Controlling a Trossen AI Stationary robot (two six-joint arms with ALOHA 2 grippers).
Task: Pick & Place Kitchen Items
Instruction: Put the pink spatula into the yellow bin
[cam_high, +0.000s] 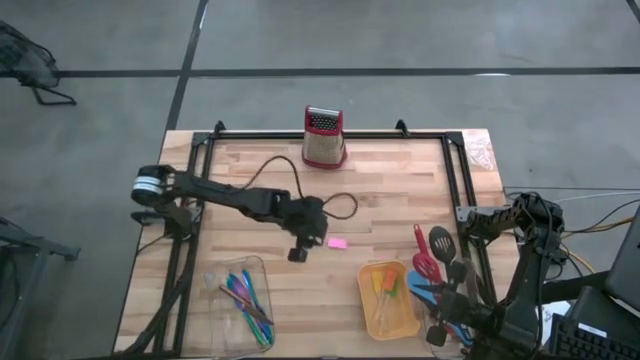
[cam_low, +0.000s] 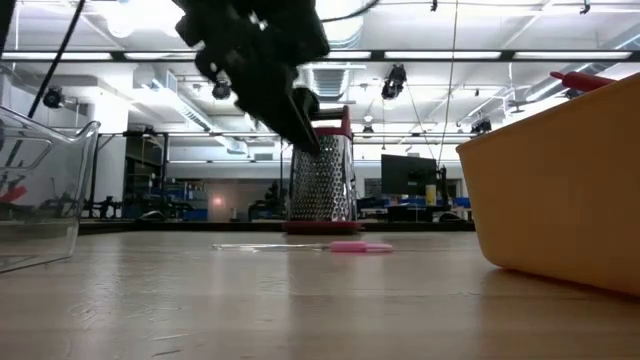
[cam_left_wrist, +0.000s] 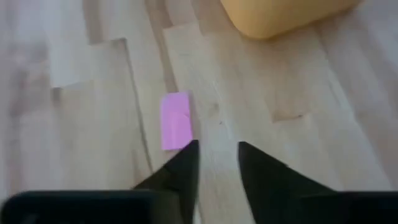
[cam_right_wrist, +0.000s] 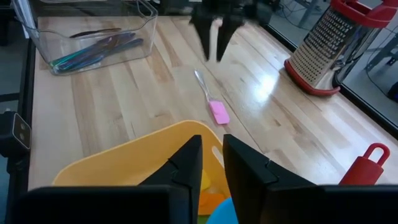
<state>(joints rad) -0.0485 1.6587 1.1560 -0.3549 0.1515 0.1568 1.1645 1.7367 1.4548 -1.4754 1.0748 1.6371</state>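
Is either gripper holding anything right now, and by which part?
Nothing. Left gripper hangs open above the small pink-headed clear-handled spatula; right gripper is empty above the orange tray.

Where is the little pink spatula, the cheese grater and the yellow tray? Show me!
pink spatula (cam_right_wrist: 218, 112), right wrist view, on its pink blade.
grater (cam_high: 323, 140), high view, on its metal face.
yellow tray (cam_high: 372, 300), high view, on its left rim.

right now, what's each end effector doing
left end effector: open, empty, above the pink spatula
right end effector: slightly open, empty, over the orange tray
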